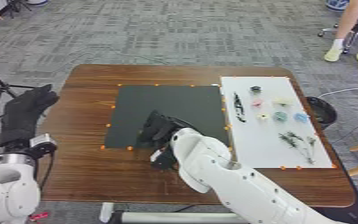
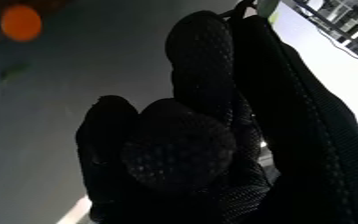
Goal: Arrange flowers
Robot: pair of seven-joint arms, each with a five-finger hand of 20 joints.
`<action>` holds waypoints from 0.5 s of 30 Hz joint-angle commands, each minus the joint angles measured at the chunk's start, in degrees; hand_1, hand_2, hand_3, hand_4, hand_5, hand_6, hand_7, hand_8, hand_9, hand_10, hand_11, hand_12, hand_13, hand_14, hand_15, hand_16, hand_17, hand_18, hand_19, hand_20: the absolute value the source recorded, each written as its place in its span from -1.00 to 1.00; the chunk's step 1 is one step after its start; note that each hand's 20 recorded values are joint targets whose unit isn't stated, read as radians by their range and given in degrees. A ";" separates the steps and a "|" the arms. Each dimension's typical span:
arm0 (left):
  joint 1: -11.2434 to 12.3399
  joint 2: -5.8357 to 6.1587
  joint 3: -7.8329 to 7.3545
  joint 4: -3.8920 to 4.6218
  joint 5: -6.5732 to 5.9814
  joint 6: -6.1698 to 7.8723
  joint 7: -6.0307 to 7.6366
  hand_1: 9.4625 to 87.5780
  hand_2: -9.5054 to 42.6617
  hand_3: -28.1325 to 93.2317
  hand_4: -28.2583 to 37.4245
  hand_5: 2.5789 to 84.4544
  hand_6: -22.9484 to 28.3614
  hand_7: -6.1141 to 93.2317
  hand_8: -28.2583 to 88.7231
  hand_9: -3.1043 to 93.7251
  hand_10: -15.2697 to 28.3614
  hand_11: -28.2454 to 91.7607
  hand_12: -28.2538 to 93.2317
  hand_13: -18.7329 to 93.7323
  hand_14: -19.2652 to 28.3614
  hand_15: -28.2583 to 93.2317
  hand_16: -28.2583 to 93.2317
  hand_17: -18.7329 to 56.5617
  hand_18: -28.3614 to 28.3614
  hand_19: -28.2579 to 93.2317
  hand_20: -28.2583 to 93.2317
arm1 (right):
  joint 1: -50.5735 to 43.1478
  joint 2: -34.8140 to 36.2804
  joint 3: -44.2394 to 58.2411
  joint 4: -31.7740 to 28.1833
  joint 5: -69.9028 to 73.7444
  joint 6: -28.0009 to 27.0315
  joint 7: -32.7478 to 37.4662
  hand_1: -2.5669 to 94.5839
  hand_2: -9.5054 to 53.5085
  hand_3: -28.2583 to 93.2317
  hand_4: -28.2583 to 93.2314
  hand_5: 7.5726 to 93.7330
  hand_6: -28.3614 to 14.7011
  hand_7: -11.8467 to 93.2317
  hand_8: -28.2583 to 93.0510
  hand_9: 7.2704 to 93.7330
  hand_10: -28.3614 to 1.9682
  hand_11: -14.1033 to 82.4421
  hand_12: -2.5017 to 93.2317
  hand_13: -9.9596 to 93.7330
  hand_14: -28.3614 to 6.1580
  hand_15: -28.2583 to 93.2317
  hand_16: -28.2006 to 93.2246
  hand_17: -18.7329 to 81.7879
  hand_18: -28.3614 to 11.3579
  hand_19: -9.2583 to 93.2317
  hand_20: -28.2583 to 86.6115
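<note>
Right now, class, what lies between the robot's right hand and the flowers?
In the head view, between the right hand and the flowers lie the dark mat, orange markers at its edge, and a long dark item on the white sheet.

The robot's left arm [image 1: 8, 187] and right arm [image 1: 233, 172] are smooth and white, built in rounded, bulging sections. Small dark round marks, like screw heads, dot the right one. Near the left wrist I can see a dark band, a small pale box [image 1: 42, 144] and a thin dark cable [image 1: 47, 171]. The left hand [image 1: 24, 107] and right hand [image 1: 162, 126] are gloved in black fabric, the right hand [image 2: 180, 150] dimpled, with a stitched seam.
</note>
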State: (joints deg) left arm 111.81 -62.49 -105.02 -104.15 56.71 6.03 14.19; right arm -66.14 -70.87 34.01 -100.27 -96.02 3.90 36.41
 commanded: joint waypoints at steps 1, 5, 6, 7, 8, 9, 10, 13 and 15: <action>3.78 -3.59 1.67 -0.30 -0.25 -1.29 -0.05 -0.67 -0.41 0.64 -1.00 0.19 0.05 -0.61 -0.64 0.10 0.41 -0.18 -0.35 0.02 0.60 -0.13 -0.54 -0.30 0.45 -0.34 -0.19 | 0.64 -1.30 -2.21 1.04 1.90 3.41 1.67 0.30 -1.00 0.34 -0.52 0.66 0.13 -0.22 -0.13 1.00 0.19 -0.09 -0.48 1.00 0.59 0.47 -0.15 0.72 -0.17 1.00 0.26; 5.17 -4.77 2.62 -0.37 0.32 -2.41 -0.49 -0.68 -0.42 0.64 -1.00 0.19 0.05 -0.61 -0.64 0.09 0.40 -0.18 -0.35 0.01 0.60 -0.13 -0.54 -0.30 0.45 -0.34 -0.19 | 0.96 -1.73 -2.86 1.99 1.10 5.12 1.70 0.31 -1.00 0.32 -0.53 0.66 0.13 -0.23 -0.13 1.00 0.23 -0.14 -0.48 1.00 0.58 0.46 -0.15 0.71 -0.18 1.00 0.25; 5.46 -4.93 2.83 -0.37 0.30 -2.51 -0.30 -0.68 -0.42 0.64 -1.00 0.19 0.05 -0.61 -0.64 0.09 0.41 -0.18 -0.35 0.01 0.60 -0.13 -0.54 -0.30 0.45 -0.34 -0.19 | 1.14 -1.82 -2.91 2.22 1.05 5.61 1.69 0.31 -1.00 0.32 -0.53 0.66 0.12 -0.23 -0.13 1.00 0.23 -0.14 -0.48 1.00 0.58 0.45 -0.15 0.71 -0.18 0.99 0.25; 5.75 -5.09 3.08 -0.45 0.21 -2.48 -0.31 -0.68 -0.42 0.64 -1.00 0.19 0.05 -0.61 -0.64 0.09 0.41 -0.18 -0.35 0.01 0.60 -0.13 -0.54 -0.30 0.45 -0.34 -0.19 | 1.24 -1.92 -2.88 2.42 1.26 6.06 1.97 0.31 -1.00 0.32 -0.54 0.66 0.12 -0.24 -0.13 1.00 0.22 -0.15 -0.49 1.00 0.58 0.45 -0.15 0.71 -0.18 0.99 0.25; 6.00 -5.07 3.18 -0.50 0.11 -2.70 -0.33 -0.68 -0.43 0.64 -1.00 0.19 0.04 -0.61 -0.64 0.09 0.40 -0.18 -0.35 0.01 0.60 -0.13 -0.54 -0.30 0.45 -0.34 -0.19 | 1.39 -2.02 -2.87 2.58 1.64 6.29 2.22 0.31 -1.00 0.32 -0.54 0.65 0.12 -0.24 -0.13 1.00 0.22 -0.16 -0.49 1.00 0.58 0.45 -0.14 0.71 -0.18 0.99 0.25; 6.02 -5.09 3.28 -0.51 0.30 -2.86 -0.40 -0.68 -0.43 0.64 -1.00 0.19 0.04 -0.61 -0.64 0.09 0.40 -0.18 -0.35 0.01 0.60 -0.13 -0.54 -0.31 0.45 -0.34 -0.19 | 1.63 -1.96 -3.28 2.58 2.01 7.20 2.46 0.31 -1.00 0.33 -0.54 0.65 0.12 -0.24 -0.13 1.00 0.21 -0.16 -0.49 1.00 0.58 0.45 -0.14 0.71 -0.18 0.99 0.25; 6.04 -5.17 3.39 -0.52 0.37 -2.79 -0.34 -0.68 -0.43 0.64 -1.00 0.19 0.05 -0.61 -0.64 0.09 0.40 -0.18 -0.35 0.01 0.61 -0.13 -0.54 -0.31 0.45 -0.34 -0.19 | 1.84 -1.86 -3.71 2.50 2.41 7.73 2.61 0.31 -1.00 0.33 -0.54 0.65 0.12 -0.24 -0.13 1.00 0.21 -0.17 -0.49 1.00 0.58 0.45 -0.14 0.71 -0.18 0.99 0.25; 5.94 -4.98 3.57 -0.54 0.34 -2.90 -0.36 -0.68 -0.44 0.64 -1.00 0.19 0.05 -0.61 -0.64 0.09 0.40 -0.19 -0.35 0.01 0.60 -0.14 -0.54 -0.31 0.45 -0.34 -0.19 | 2.21 -2.11 -3.87 2.60 3.01 8.03 2.74 0.31 -1.00 0.32 -0.56 0.64 0.12 -0.24 -0.14 1.00 0.20 -0.21 -0.49 1.00 0.57 0.45 -0.14 0.70 -0.19 0.99 0.24; 5.75 -4.90 3.58 -0.53 0.19 -2.91 -0.30 -0.68 -0.44 0.64 -1.00 0.19 0.05 -0.61 -0.64 0.09 0.40 -0.19 -0.35 0.01 0.60 -0.13 -0.54 -0.31 0.45 -0.34 -0.19 | 2.17 -2.40 -3.61 2.40 4.22 7.85 3.13 0.32 -1.00 0.32 -0.57 0.63 0.13 -0.24 -0.14 1.00 0.19 -0.24 -0.50 1.00 0.57 0.44 -0.14 0.70 -0.18 0.99 0.24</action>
State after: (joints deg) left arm 117.04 -66.86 -101.92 -104.35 56.83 3.94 14.10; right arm -64.80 -72.10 30.54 -97.66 -93.83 10.41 38.66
